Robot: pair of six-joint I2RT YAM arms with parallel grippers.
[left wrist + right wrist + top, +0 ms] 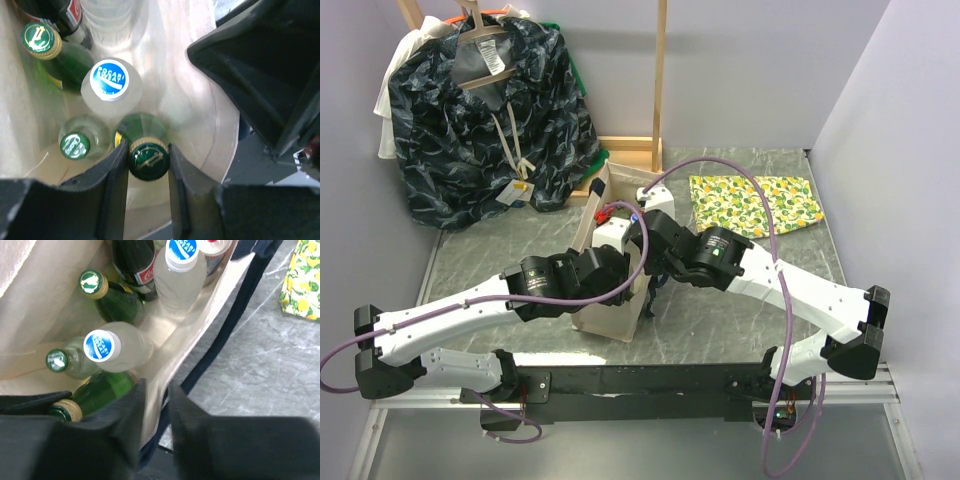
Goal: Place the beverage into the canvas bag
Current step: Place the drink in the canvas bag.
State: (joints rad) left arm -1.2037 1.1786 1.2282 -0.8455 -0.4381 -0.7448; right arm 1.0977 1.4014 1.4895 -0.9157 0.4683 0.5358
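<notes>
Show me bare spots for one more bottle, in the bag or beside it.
Canvas bag: bottles crowd the left wall and near end. A bare gap lies along the right wall between the blue-capped bottles. Outside, the table is bare between bag and lemon-print cloth.

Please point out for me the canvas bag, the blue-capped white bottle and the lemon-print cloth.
canvas bag [171, 349]: right wrist view, on its inner beige wall.
blue-capped white bottle [111, 80]: left wrist view, on the cap's middle.
lemon-print cloth [755, 203]: top view, on its middle.
</notes>
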